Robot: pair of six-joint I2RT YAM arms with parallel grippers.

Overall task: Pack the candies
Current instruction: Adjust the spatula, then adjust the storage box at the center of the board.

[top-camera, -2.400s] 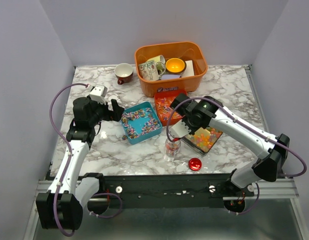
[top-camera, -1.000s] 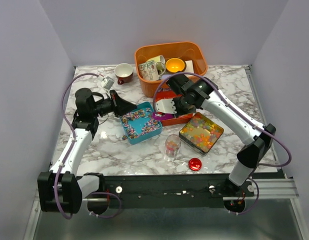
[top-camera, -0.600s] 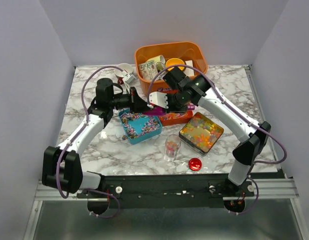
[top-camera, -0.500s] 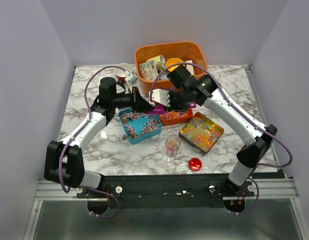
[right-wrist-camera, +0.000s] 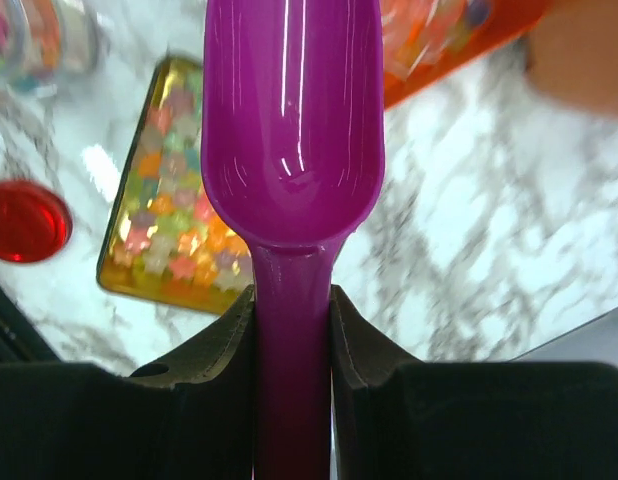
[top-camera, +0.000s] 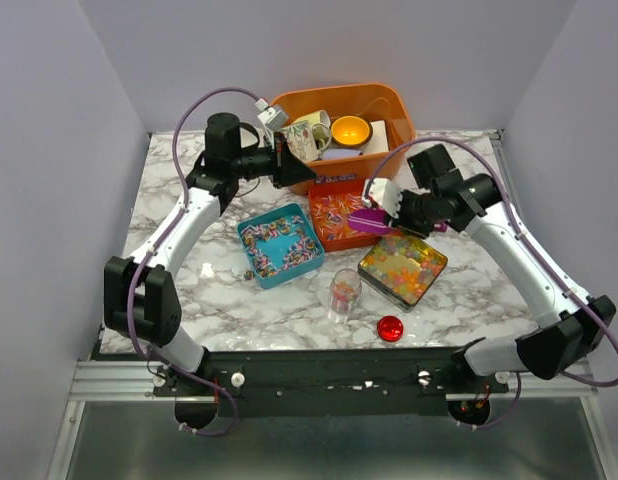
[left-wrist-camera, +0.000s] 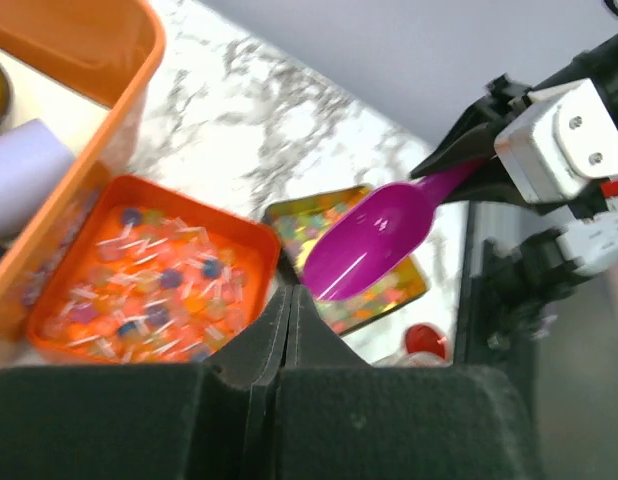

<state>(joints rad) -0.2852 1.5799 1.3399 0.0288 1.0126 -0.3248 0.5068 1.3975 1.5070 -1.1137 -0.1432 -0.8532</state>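
Marble counter [top-camera: 189,290], top view: confetti candies [top-camera: 284,245] in teal tray [top-camera: 247,245], thin wrapped candies [top-camera: 334,215] in orange tray [top-camera: 329,186] just beside it, jelly candies [top-camera: 404,268] in gold tin [top-camera: 382,287] further R. Clear jar [top-camera: 341,312] nr front edge w/ a few candies [top-camera: 344,290] inside, red lid [top-camera: 390,328] near it. L pincer [top-camera: 287,167] sits by orange bin [top-camera: 299,180] at its near-L corner, jaws together, nothing held; touching bin or not, can't tell. R pincer [top-camera: 387,214] clamped on handle of purple scoop [top-camera: 363,222], bowl over the edge betw orange tray & gold tin

L wrist view: fingers [left-wrist-camera: 259,345] pressed tight, nothing betw them. Beyond them orange tray w/ wrapped candies, gold tin, red lid. Scoop bowl hangs above the tin, looks empty

R wrist view: pads [right-wrist-camera: 229,340] squeeze scoop handle from both sides; bowl glossy, empty. Under it the tin of jelly candies, red lid at frame's L edge, orange tray corner top R, jar blurred top L
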